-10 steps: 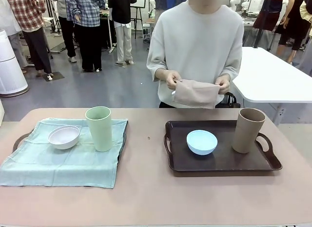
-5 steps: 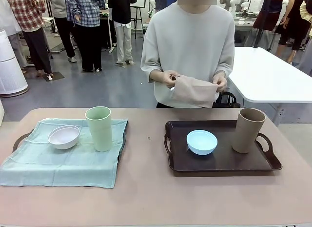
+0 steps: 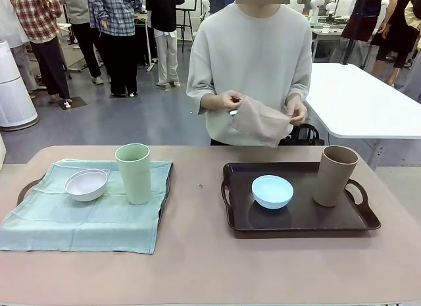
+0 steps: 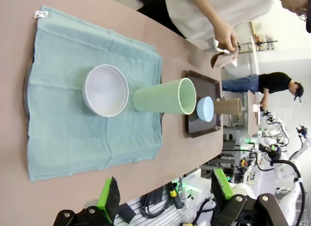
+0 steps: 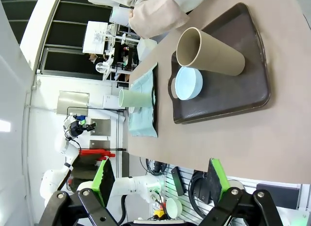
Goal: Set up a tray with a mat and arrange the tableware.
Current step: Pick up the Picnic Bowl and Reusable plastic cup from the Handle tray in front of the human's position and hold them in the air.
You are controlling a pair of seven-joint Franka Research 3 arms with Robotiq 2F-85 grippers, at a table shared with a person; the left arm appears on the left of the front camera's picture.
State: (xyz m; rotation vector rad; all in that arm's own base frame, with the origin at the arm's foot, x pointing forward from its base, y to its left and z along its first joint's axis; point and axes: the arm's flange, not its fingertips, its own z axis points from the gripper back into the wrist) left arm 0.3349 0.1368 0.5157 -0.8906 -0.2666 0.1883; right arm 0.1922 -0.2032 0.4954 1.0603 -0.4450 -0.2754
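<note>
Table (image 3: 197,266): green mat (image 3: 85,217) carries green cup (image 3: 133,173) and white bowl (image 3: 86,184); brown tray (image 3: 296,220) carries tan cup (image 3: 335,176) and blue bowl (image 3: 272,191). Person holds beige cloth (image 3: 260,120). Released, empty: left gripper (image 4: 166,189), right gripper (image 5: 159,180).

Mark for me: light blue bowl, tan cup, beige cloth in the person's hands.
light blue bowl (image 3: 272,190), front view, on the bowl's inside.
tan cup (image 3: 334,178), front view, mid outer wall.
beige cloth (image 3: 260,122), front view, centre of the hanging fabric between the hands.
</note>
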